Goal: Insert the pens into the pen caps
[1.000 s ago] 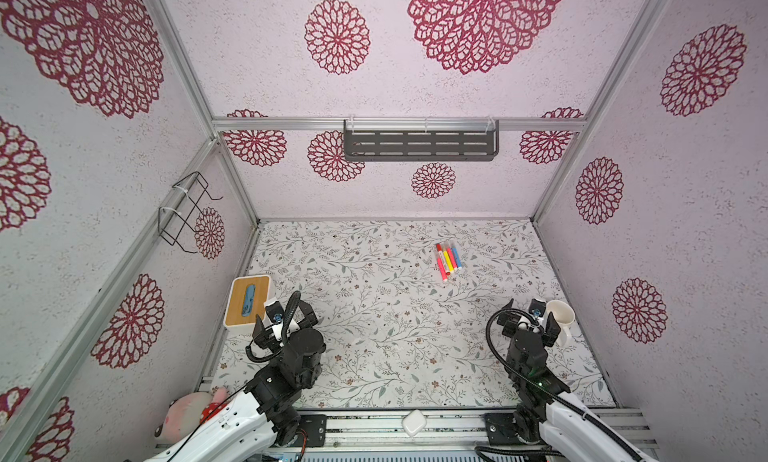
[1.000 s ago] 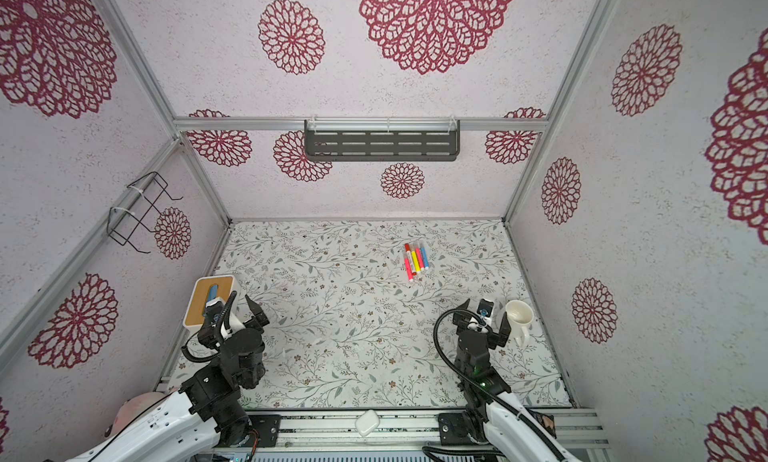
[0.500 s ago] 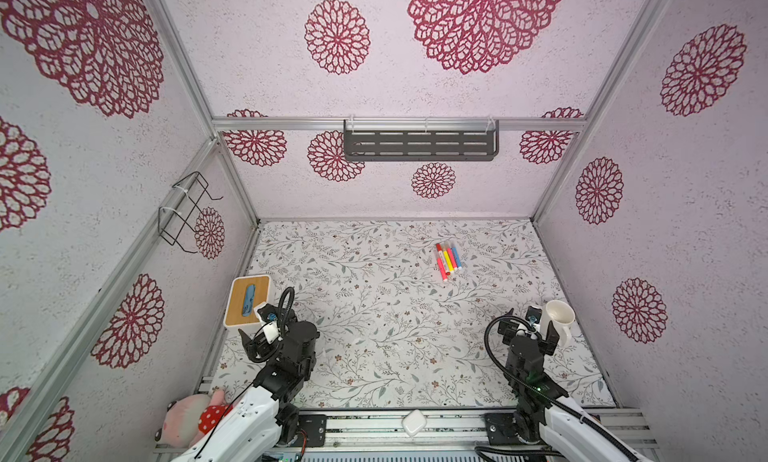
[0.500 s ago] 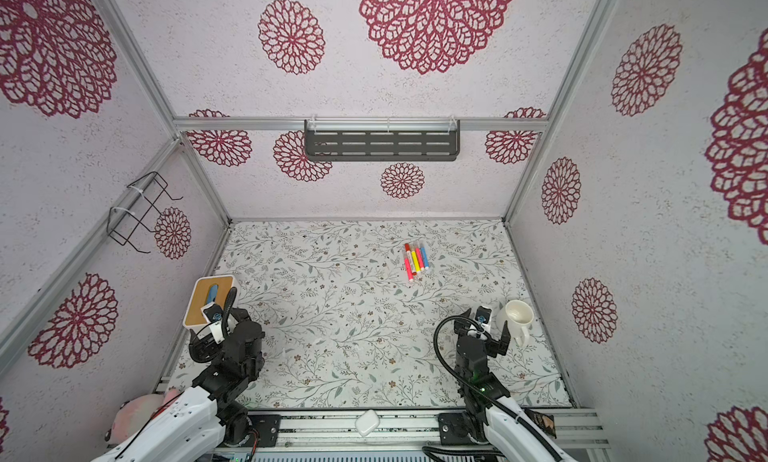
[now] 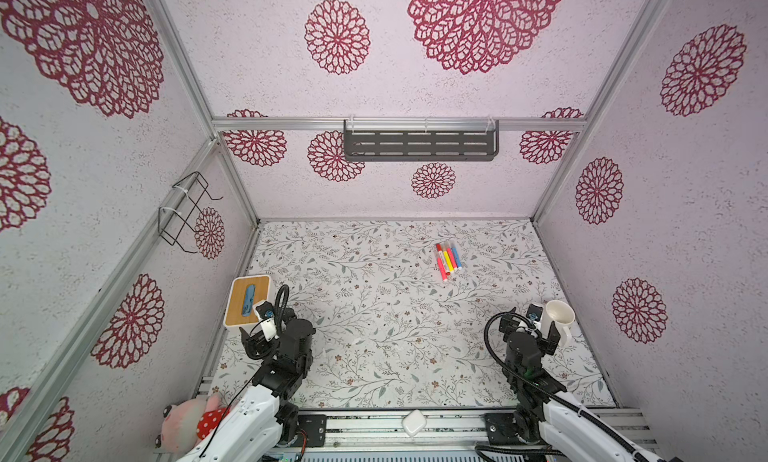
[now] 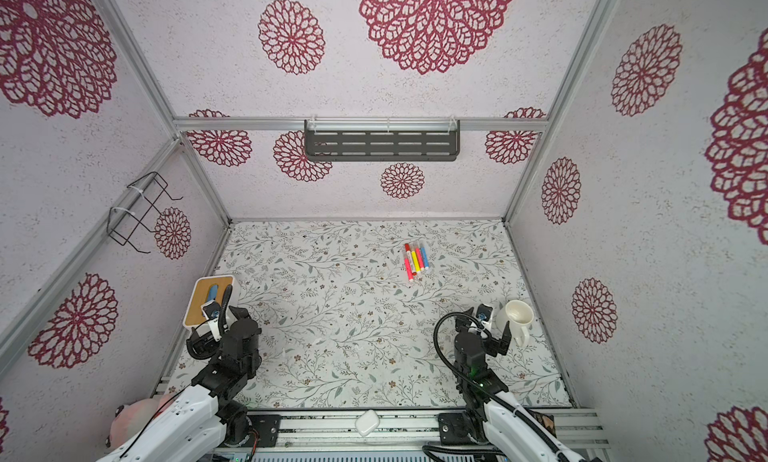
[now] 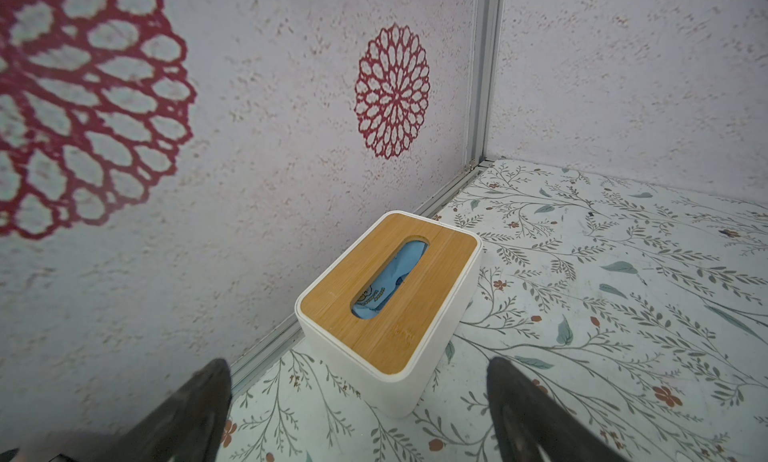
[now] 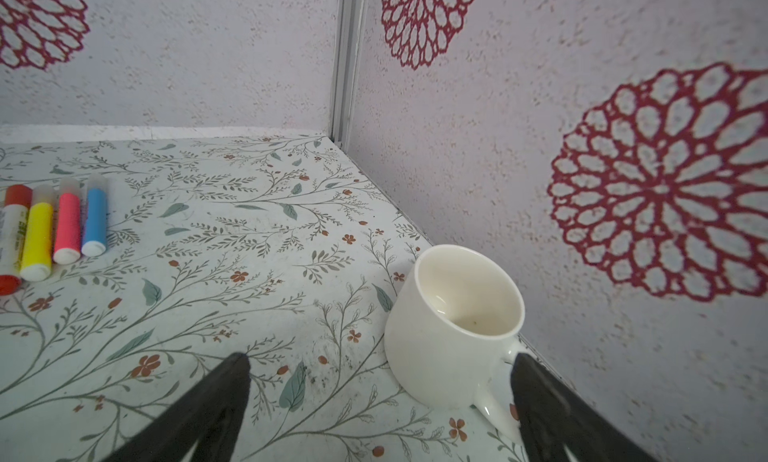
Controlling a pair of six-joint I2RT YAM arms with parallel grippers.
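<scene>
bright, even, soft light; faint shadows; wrist views blur and warp at edges.

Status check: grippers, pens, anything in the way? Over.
Left gripper and right gripper open, empty. Four pens in a row, toward back of table, just right of middle, caps look seated. Tissue box near left gripper, mug near right.

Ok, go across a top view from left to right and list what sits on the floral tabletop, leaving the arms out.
tissue box → pens, lying side by side → white mug
</scene>
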